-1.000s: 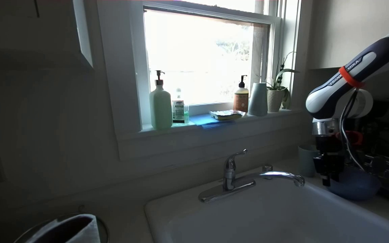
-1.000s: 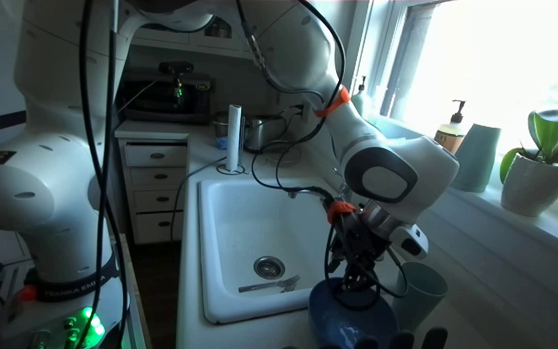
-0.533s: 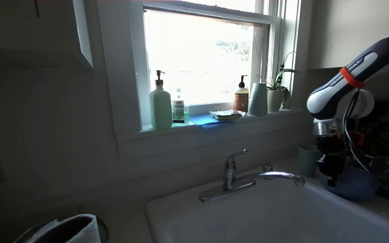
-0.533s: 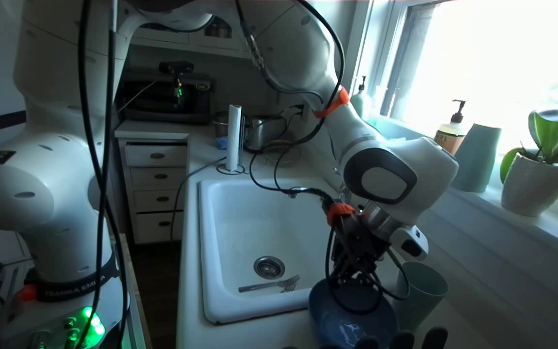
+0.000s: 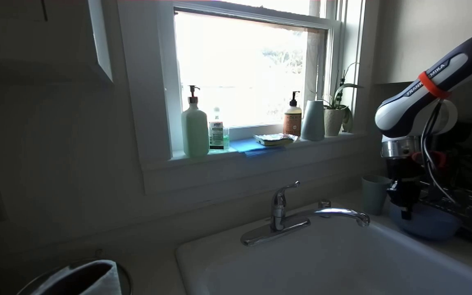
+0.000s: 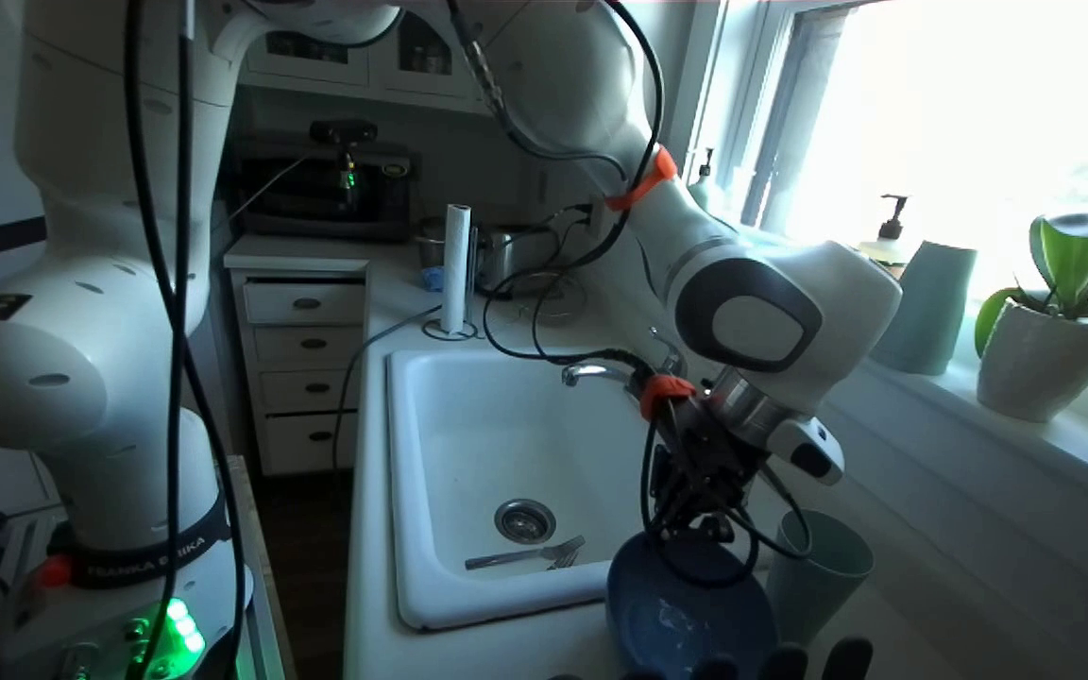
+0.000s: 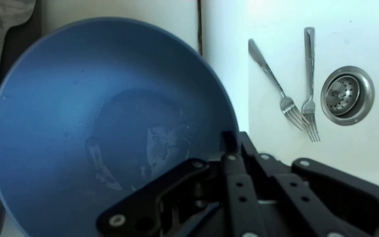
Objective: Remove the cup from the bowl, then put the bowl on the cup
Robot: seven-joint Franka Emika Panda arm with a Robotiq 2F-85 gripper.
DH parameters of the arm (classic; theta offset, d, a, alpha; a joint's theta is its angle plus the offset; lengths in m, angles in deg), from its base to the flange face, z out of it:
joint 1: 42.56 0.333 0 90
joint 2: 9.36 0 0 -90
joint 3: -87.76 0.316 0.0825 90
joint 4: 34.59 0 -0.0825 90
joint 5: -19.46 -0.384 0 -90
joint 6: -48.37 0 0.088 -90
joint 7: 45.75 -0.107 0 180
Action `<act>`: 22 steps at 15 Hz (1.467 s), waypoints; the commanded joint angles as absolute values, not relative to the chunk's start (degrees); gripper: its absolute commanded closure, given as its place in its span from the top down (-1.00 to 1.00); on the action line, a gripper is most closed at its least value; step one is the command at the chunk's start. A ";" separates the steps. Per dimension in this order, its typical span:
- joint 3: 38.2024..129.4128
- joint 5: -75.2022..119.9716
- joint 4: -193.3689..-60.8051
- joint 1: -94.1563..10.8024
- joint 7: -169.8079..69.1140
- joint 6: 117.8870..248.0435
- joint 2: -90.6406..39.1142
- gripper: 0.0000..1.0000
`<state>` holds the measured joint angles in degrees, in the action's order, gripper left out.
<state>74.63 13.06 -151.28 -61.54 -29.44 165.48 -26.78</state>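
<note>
Close by the sink [image 6: 506, 444], the end effector [image 7: 239, 140] pinches the bowl's [image 7: 107, 112] rim.

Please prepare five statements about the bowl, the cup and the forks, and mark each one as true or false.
1. The end effector pinches the bowl by its rim. True.
2. The cup on the counter stands upright. True.
3. The cup is inside the bowl. False: it stands beside the bowl.
4. Two forks lie in the sink. True.
5. The forks lie far apart. False: they overlap in the wrist view.
</note>
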 commanded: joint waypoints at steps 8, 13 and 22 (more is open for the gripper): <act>75.19 21.94 -148.23 -57.78 -32.47 148.53 -20.68 -0.98; 75.42 26.98 -143.84 -56.28 -32.53 143.83 -16.58 -0.98; 75.44 24.68 -142.31 -56.72 -32.56 147.94 -19.24 -0.98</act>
<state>75.20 25.20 -143.81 -56.60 -31.72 146.02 -18.45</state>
